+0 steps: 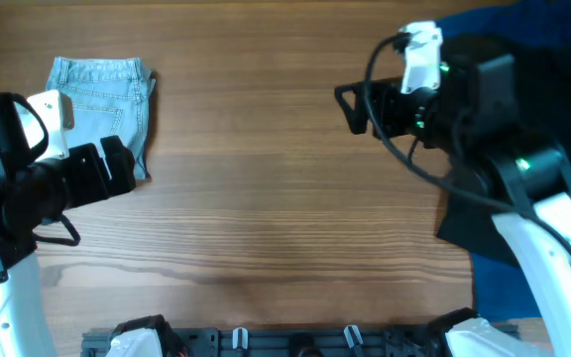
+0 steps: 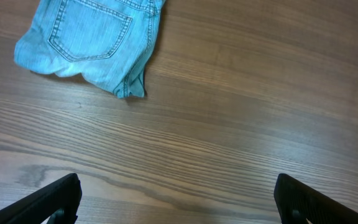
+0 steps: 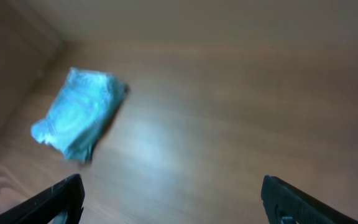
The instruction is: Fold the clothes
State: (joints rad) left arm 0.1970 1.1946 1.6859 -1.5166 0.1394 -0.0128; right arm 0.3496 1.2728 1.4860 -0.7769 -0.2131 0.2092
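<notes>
The light blue denim shorts [image 1: 102, 104] lie folded into a compact bundle at the far left of the wooden table, a back pocket facing up. They also show in the left wrist view [image 2: 92, 40] and, blurred, in the right wrist view [image 3: 79, 112]. My left gripper [image 1: 117, 164] hovers just beside the shorts' near edge, open and empty; in its wrist view the jaws [image 2: 176, 199] are spread wide over bare wood. My right gripper [image 1: 355, 104] is raised over the right-centre of the table, open and empty [image 3: 169, 199].
A dark blue cloth [image 1: 499, 273] and a large black garment [image 1: 563, 69] lie along the table's right side under my right arm. A rack with clips [image 1: 295, 342] runs along the front edge.
</notes>
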